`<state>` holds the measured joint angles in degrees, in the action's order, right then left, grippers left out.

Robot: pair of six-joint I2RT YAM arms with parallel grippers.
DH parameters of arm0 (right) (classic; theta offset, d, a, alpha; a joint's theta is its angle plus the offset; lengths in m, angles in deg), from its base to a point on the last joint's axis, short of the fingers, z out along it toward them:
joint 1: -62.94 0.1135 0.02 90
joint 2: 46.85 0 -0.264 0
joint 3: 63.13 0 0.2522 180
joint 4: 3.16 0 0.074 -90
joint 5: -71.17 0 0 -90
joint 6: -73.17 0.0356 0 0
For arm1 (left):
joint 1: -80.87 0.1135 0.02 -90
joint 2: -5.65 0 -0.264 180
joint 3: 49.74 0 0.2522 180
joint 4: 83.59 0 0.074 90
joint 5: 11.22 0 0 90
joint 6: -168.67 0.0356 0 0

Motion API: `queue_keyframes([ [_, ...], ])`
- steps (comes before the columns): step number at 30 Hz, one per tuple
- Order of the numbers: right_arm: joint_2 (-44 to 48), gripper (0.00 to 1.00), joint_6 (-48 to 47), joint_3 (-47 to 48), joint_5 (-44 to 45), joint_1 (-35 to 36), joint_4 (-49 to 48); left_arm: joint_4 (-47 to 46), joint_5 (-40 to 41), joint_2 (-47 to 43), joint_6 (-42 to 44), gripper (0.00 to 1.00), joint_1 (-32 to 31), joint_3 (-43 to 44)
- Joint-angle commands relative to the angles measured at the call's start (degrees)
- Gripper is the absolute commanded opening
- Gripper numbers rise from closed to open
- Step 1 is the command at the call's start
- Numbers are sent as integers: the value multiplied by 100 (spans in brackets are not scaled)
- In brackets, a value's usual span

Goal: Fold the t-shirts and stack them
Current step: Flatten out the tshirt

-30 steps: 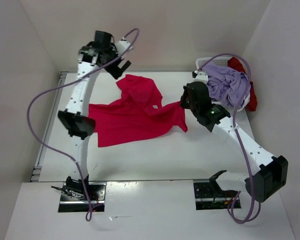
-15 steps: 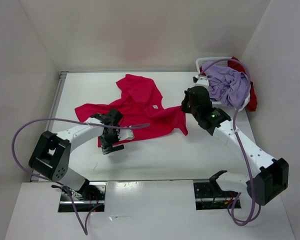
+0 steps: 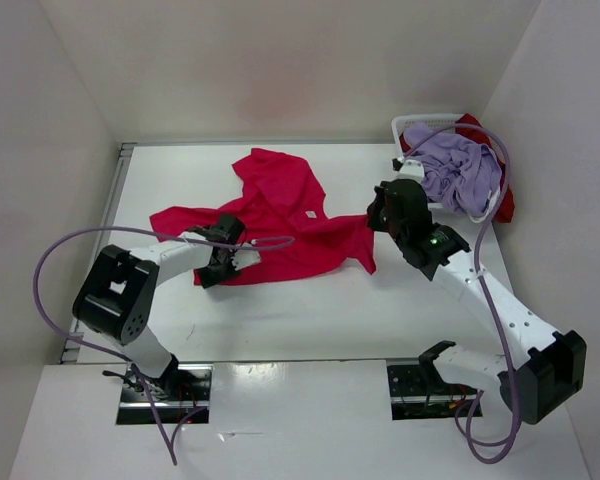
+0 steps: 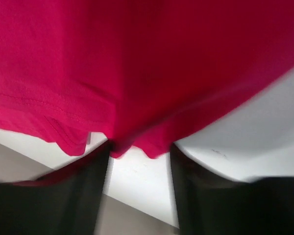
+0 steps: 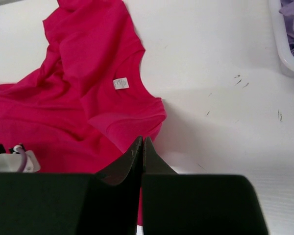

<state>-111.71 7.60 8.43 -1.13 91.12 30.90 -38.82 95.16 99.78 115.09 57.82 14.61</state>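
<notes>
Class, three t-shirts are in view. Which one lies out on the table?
The magenta-pink t-shirt, spread crumpled on the table. The lavender t-shirt is heaped in the white basket, and the dark red t-shirt drapes over its rim.

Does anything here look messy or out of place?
Yes. The magenta-pink t-shirt lies rumpled and twisted on the table, not spread flat. At far right, the lavender t-shirt and dark red t-shirt are heaped in the white basket, spilling over its rim.

L arm (image 3: 175,256), R arm (image 3: 495,305): white, blk joints/jaws; purple cables (image 3: 55,260); green LED (image 3: 433,240).
</notes>
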Motion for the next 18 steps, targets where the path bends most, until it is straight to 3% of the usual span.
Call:
queue_keyframes([
  [1, 281, 0, 36, -32, 164, -41, -201, -306, -47, 755, -311, 50, 108, -330],
  [2, 281, 0, 36, -32, 164, -41, -201, -253, -126, 878, -398, 37, 108, -235],
  [3, 281, 0, -16, -32, 164, -93, -201, -253, -126, 879, -495, 0, 108, -181],
  [7, -243, 0, -472, 553, -178, -514, -447, -51, 128, 494, -575, 0, 397, 528],
  [9, -657, 0, -919, 1326, -258, -987, -334, 255, 286, 326, -575, 0, 860, 1923],
  [11, -1194, 0, -1080, 2863, -205, -1270, -9, 816, 129, 273, -575, 0, 1266, 3336],
  [12, -1283, 0, -1080, 3295, -144, -1454, -8, 1011, -98, 325, -645, 0, 1642, 4892],
  [15, -1415, 0, -1326, 4587, 215, -1518, -78, 1329, -363, 536, -698, 0, 2119, 7254],
  [18, -1477, 0, -1388, 4715, 217, -1518, 1, 1767, -364, 694, -549, 0, 2173, 8193],
])
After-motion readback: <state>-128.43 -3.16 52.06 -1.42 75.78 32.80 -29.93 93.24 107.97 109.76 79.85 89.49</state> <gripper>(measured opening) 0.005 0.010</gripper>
